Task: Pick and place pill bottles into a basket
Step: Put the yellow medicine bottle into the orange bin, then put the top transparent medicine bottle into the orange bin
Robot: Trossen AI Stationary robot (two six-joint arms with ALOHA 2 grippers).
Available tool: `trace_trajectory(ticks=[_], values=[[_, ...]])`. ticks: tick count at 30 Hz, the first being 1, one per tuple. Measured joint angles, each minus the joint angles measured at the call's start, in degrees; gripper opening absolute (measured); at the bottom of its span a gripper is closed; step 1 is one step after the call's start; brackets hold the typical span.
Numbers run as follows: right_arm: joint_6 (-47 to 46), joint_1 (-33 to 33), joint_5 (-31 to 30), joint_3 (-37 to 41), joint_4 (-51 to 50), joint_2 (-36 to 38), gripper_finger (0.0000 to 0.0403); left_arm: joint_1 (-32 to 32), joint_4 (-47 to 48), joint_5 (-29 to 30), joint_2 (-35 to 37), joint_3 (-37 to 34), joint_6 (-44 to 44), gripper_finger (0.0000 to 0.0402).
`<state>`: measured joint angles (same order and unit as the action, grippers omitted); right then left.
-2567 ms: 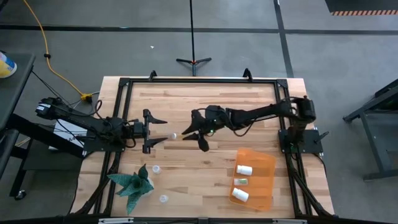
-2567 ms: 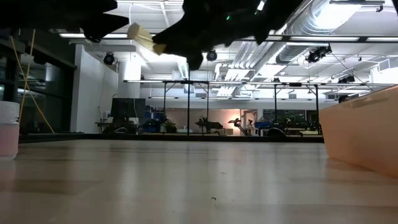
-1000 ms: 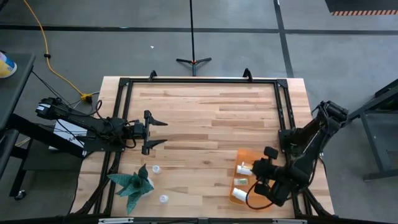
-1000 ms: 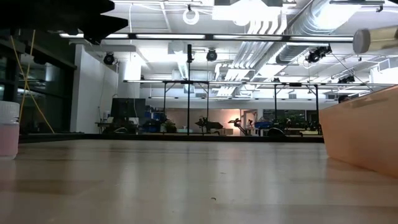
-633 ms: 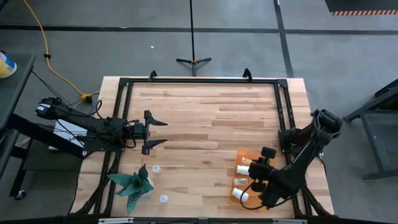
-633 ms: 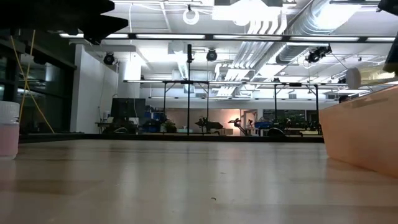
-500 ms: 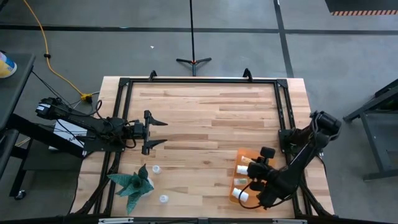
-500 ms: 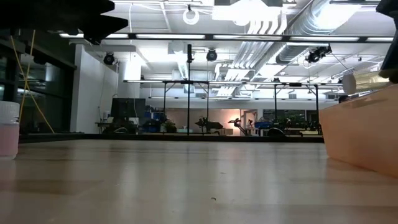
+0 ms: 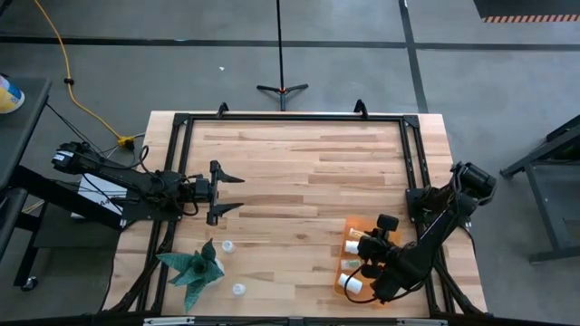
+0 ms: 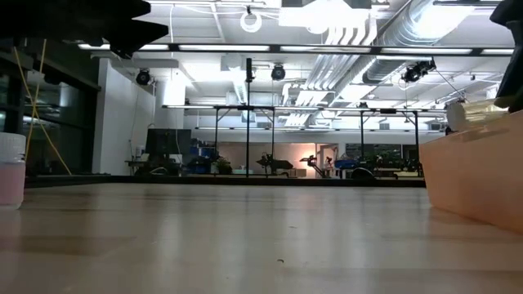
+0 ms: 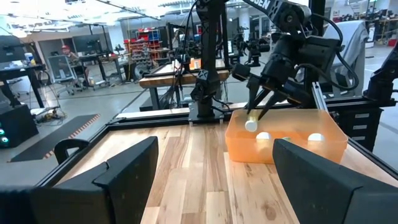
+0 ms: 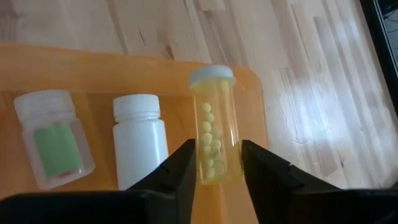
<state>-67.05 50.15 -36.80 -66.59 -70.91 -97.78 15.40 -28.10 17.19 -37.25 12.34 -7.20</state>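
Observation:
My right gripper (image 9: pixel 367 252) hangs over the orange basket (image 9: pixel 373 225), shut on a clear yellowish pill bottle (image 12: pixel 214 124) with a white cap. In the low view that bottle (image 10: pixel 466 110) shows just above the basket's rim (image 10: pixel 478 139). Inside the basket lie two white bottles (image 12: pixel 140 140) and a clear one with a green label (image 12: pixel 53 146). Two more small bottles (image 9: pixel 227 245) (image 9: pixel 237 289) stand on the table at the near left. My left gripper (image 9: pixel 228 192) waits open at the table's left, touching nothing. My right gripper pinches the yellowish bottle between its two fingers by the sides of its lower body (image 12: pixel 214 168), near the end away from the cap. The fingers slant down from the table's right and lie along the bottle. Its cap (image 12: pixel 211 74) points away from them. The bottle is clear of the basket floor.
A spiky green plant-like object (image 9: pixel 192 267) lies at the near left to the left of the two loose bottles. A black frame (image 9: pixel 290 118) runs round the tabletop. The bare wood in the middle (image 9: pixel 299 181) is free room.
My right gripper has sunk toward the basket with the yellowish bottle and moved far toward the table's right. In the low view the bottle has dropped from high up to just over the basket's rim.

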Motion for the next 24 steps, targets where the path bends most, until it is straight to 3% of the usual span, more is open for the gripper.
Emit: trace_trajectory(ticks=[8, 11, 17, 24], values=[[0.0, -2.7, 0.9, 0.0, 0.8, 0.0, 0.0205, 0.0, 1.4, 0.0, 0.0, 0.0, 0.0, 0.0351], [2.8, -4.1, -2.0, 0.0, 5.0, 0.0, 0.0223, 0.0, 2.5, 0.0, 0.0, 0.0, 0.1, 0.0351], [21.3, -9.4, -2.4, 0.0, 20.6, 1.7, 0.0210, 0.0, 3.4, 0.0, 0.0, 0.0, 0.1, 0.0351], [39.8, -17.7, -0.1, -0.1, 26.7, 3.5, 0.0178, 0.0, 3.4, 0.1, 0.0, 0.0, 0.0, 0.0351]])
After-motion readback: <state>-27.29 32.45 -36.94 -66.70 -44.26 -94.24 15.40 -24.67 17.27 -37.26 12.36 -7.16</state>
